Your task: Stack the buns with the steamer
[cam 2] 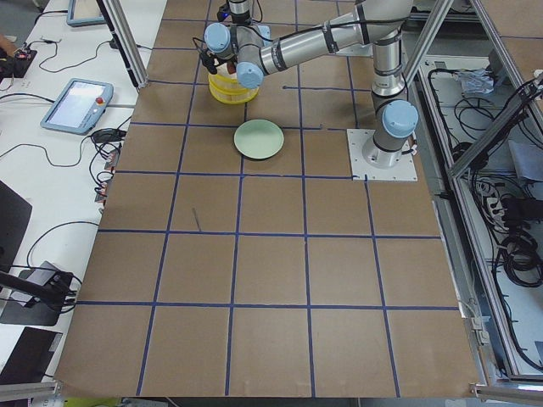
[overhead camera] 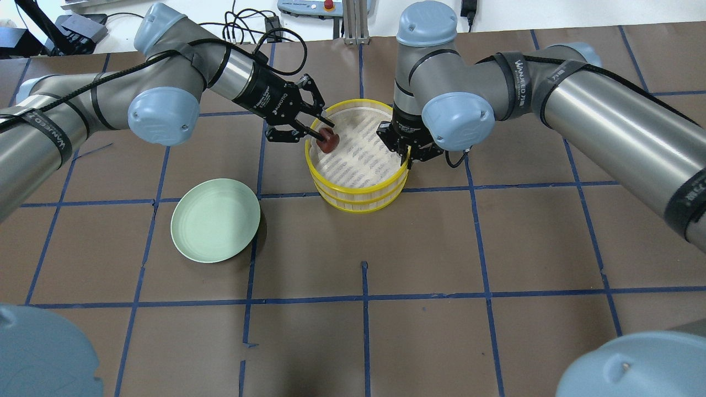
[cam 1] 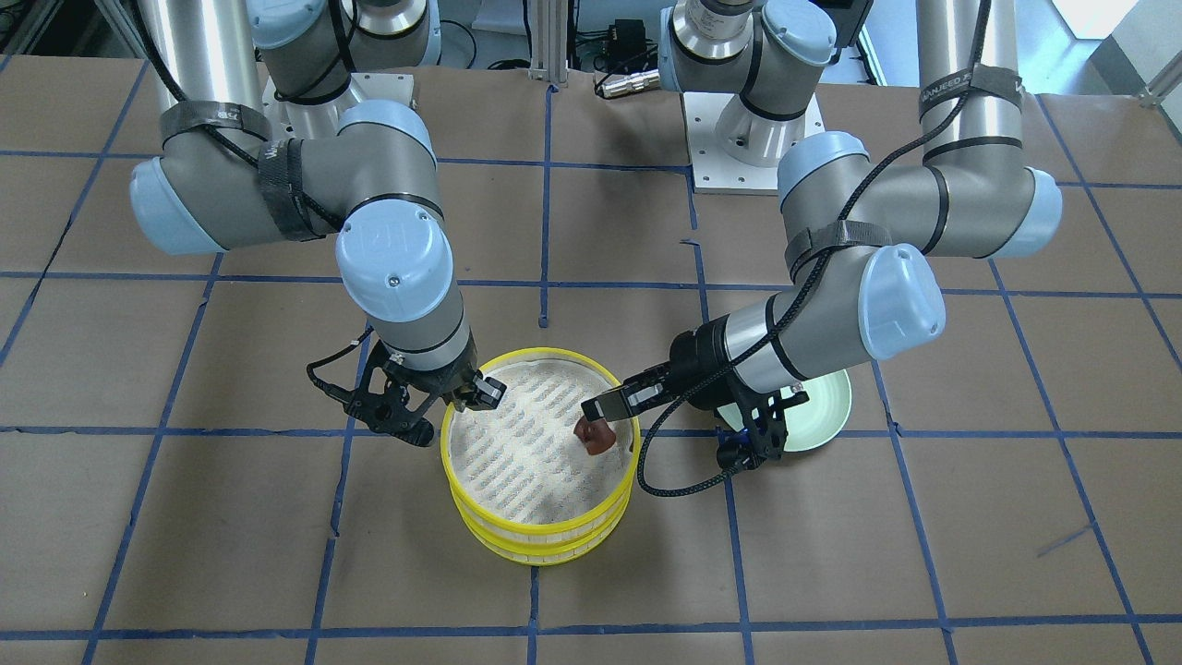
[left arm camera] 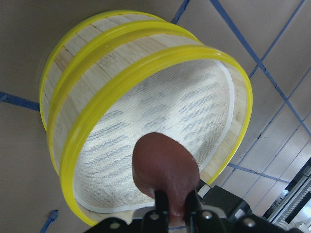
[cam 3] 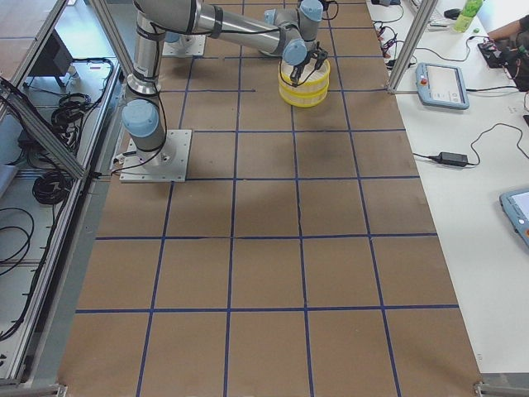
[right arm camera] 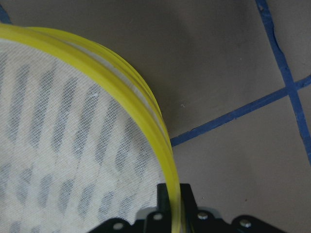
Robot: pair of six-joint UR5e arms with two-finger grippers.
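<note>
Left pincer (left arm camera: 177, 204): clamped on brown bun (left arm camera: 165, 167), held just above top tray (overhead camera: 358, 149), likely for lowering onto the mesh.
Right pincer (right arm camera: 174, 196): clamped on that tray's rim, apparently steadying it.

Pale green plate (overhead camera: 215, 220), blue-taped brown table (overhead camera: 496, 248)

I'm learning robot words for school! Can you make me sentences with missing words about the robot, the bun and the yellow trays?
The left gripper holds the ____ bun. The right gripper pinches the top steamer tray by its yellow ____. That tray is ____ on the other tray. The pale green plate has ____ on it.
Missing words: reddish-brown; rim; stacked; nothing.
</note>
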